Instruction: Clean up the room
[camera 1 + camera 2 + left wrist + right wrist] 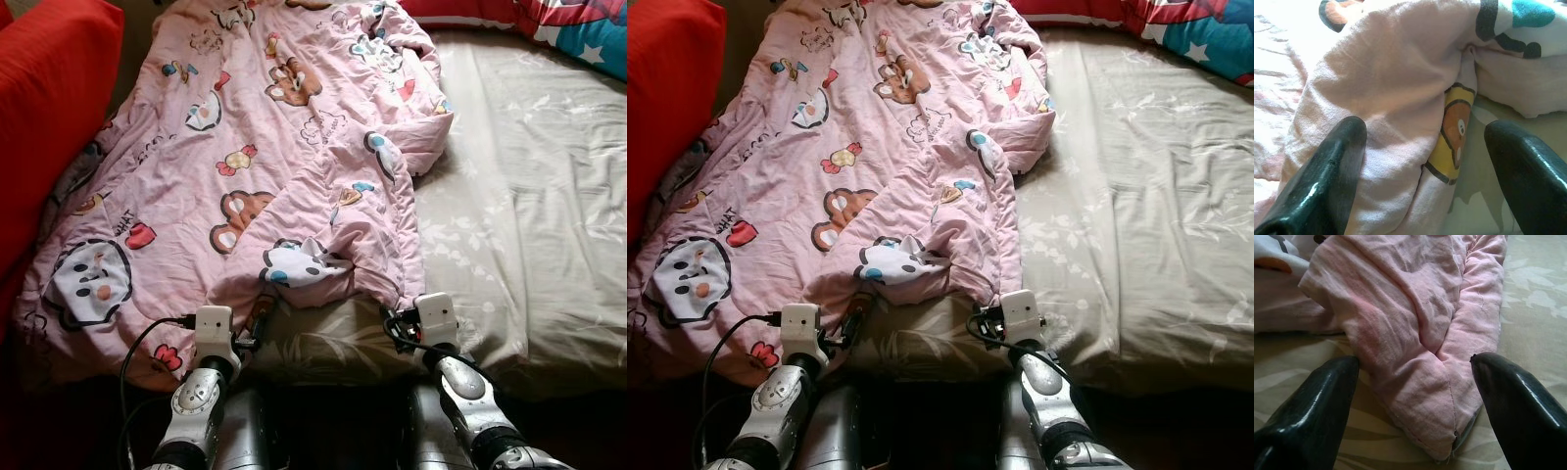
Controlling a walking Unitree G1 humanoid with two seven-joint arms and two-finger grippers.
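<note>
Both my grippers are spread wide at the near edge of the pink quilt [245,166], gripping nothing. Left gripper [1420,161] straddles a bunched fold, right gripper [1415,382] straddles a corner tip. The head views show my fingertips near the hem. The quilt's crumpled over the bed's left half; the beige sheet [529,215] is bare rightward. A red pillow [49,117] is cut off on the left.

Bed with beige sheet, pink quilt and pillows lying on it.

The bed [549,225] is covered by a beige leaf-patterned sheet [509,147], creased, bare on the robot's right half. A pink cartoon-print quilt [245,147] lies rumpled over the left half, its near corner [1444,431] resting on the sheet. A red cushion [49,117] sits along the left edge; a red-and-blue star-patterned pillow [578,29] lies at the far right.
</note>
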